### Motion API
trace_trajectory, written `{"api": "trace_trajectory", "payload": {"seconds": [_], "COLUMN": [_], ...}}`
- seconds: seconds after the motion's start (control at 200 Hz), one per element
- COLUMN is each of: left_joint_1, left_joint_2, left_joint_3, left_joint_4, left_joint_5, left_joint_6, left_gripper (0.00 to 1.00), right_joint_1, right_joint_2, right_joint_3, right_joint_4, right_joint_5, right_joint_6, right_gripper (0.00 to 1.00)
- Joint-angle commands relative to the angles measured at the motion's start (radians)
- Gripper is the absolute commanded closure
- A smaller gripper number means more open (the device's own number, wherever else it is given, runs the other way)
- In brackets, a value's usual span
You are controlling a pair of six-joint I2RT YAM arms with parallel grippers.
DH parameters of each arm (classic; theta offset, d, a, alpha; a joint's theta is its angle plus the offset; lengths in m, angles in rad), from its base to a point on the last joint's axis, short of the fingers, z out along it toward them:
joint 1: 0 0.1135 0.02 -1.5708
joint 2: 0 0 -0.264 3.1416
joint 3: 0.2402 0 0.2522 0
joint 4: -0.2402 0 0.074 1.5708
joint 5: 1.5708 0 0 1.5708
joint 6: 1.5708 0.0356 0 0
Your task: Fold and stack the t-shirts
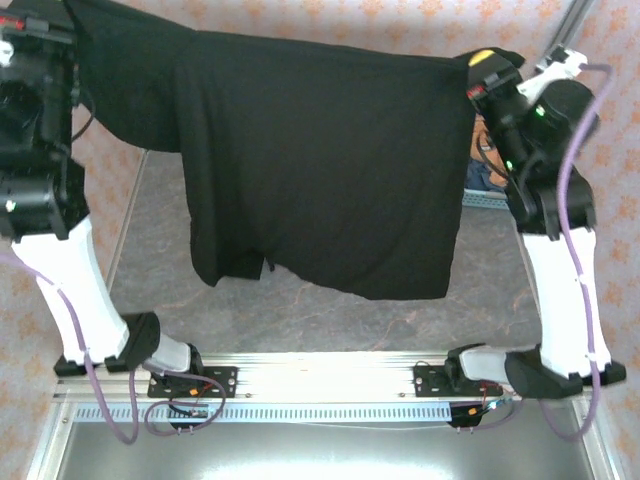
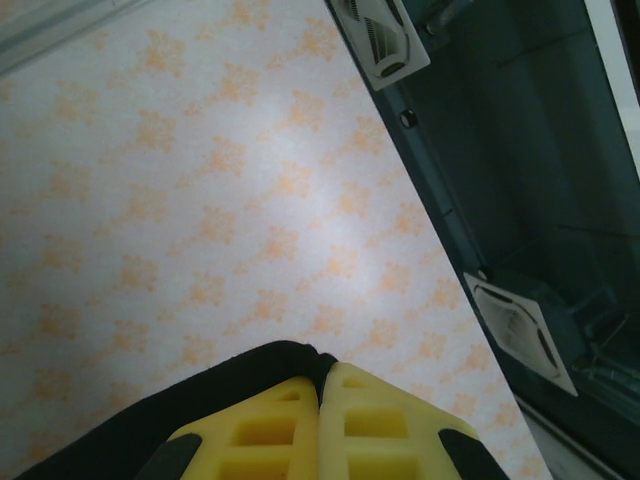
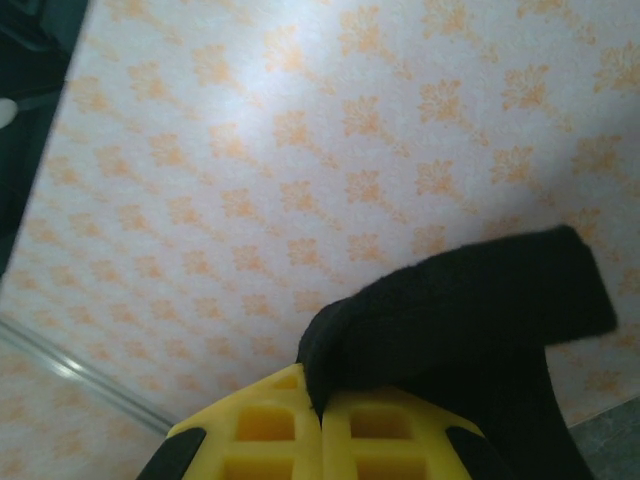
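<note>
Where the overhead camera looks down past both arms, a large black t-shirt (image 1: 320, 170) hangs spread like a curtain between them. It is lifted clear above the grey surface (image 1: 330, 315), with its lower hem dangling unevenly. The right tool (image 1: 483, 58) pinches the shirt's upper right corner. The upper left corner runs off toward the frame's top edge. Behind the right arm is a glimpse of orange and blue, possibly more clothes, too hidden to be sure.

From the left wrist camera, the left tool (image 2: 322, 400) shows two yellow fingers pressed shut, with black cloth caught at their tips and draped down the left side. A wall (image 2: 200, 200) patterned with orange flowers lies beyond.

From the right wrist camera, the right tool (image 3: 320, 425) is likewise clamped closed, and a tuft of the black cloth pokes out from between its yellow fingers.

The shirt looks light, soft and limp, and it sags wherever it is unsupported. It is best held by its top corners or shoulder seams, pinched through a fold so the fabric cannot slip free.
</note>
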Motion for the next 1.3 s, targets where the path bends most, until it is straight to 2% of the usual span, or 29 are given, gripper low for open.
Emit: {"api": "trace_trajectory", "payload": {"seconds": [0.0,0.12,0.19,0.205,0.23,0.27,0.32,0.36,0.405,0.48,0.6,0.681,0.786,0.906,1.051,1.121,1.296], "left_joint_1": [-0.017,-0.069,-0.088,-0.089,-0.09,-0.09,-0.091,-0.092,-0.097,-0.107,-0.123,-0.145,-0.18,-0.244,-0.294,-0.294,-0.297], "left_joint_2": [0.259,0.638,0.83,0.863,0.91,0.973,1.025,1.045,1.047,1.007,0.841,0.675,0.473,0.29,0.199,0.181,0.213], "left_joint_3": [0.066,0.311,0.387,0.385,0.385,0.385,0.384,0.384,0.382,0.351,0.109,-0.188,-0.575,-0.909,-1.125,-1.21,-1.267], "left_joint_4": [0.066,0.063,0.092,0.105,0.119,0.122,0.112,0.086,0.032,-0.104,-0.274,-0.289,-0.268,-0.241,-0.272,-0.232,-0.233], "left_joint_5": [-0.032,0.022,0.058,0.069,0.084,0.103,0.13,0.152,0.166,0.173,0.134,0.108,0.106,0.118,0.11,0.147,0.101], "left_joint_6": [-0.054,-0.067,-0.112,-0.126,-0.139,-0.143,-0.125,-0.102,-0.055,0.048,0.204,0.248,0.221,0.181,0.187,0.176,0.195], "left_gripper": [1.0,1.0,1.0,1.0,1.0,0.84,0.67,0.54,0.41,0.3,0.28,0.32,0.41,0.46,0.48,0.5,0.57], "right_joint_1": [-0.045,-0.078,-0.1,-0.104,-0.11,-0.122,-0.126,-0.126,-0.123,-0.113,-0.082,-0.054,-0.026,-0.014,-0.014,-0.014,-0.021], "right_joint_2": [0.188,0.444,0.638,0.69,0.762,0.892,1.035,1.112,1.131,1.087,0.935,0.8,0.626,0.44,0.306,0.271,0.272], "right_joint_3": [0.041,0.141,0.296,0.34,0.423,0.564,0.785,0.905,0.913,0.813,0.517,0.258,-0.068,-0.406,-0.652,-0.738,-0.857], "right_joint_4": [0.003,-0.025,-0.109,-0.136,-0.187,-0.273,-0.399,-0.479,-0.499,-0.502,-0.46,-0.379,-0.295,-0.221,-0.25,-0.248,-0.3], "right_joint_5": [0.081,0.041,-0.014,-0.029,-0.055,-0.109,-0.14,-0.152,-0.166,-0.167,-0.15,-0.138,-0.118,-0.125,-0.125,-0.145,-0.105], "right_joint_6": [0.012,0.023,0.04,0.043,0.049,0.052,0.052,0.047,0.043,0.027,0.02,0.036,0.082,0.142,0.129,0.12,0.09], "right_gripper": [1.0,1.0,1.0,0.96,0.84,0.68,0.56,0.5,0.46,0.44,0.42,0.43,0.49,0.57,0.6,0.61,0.62]}}
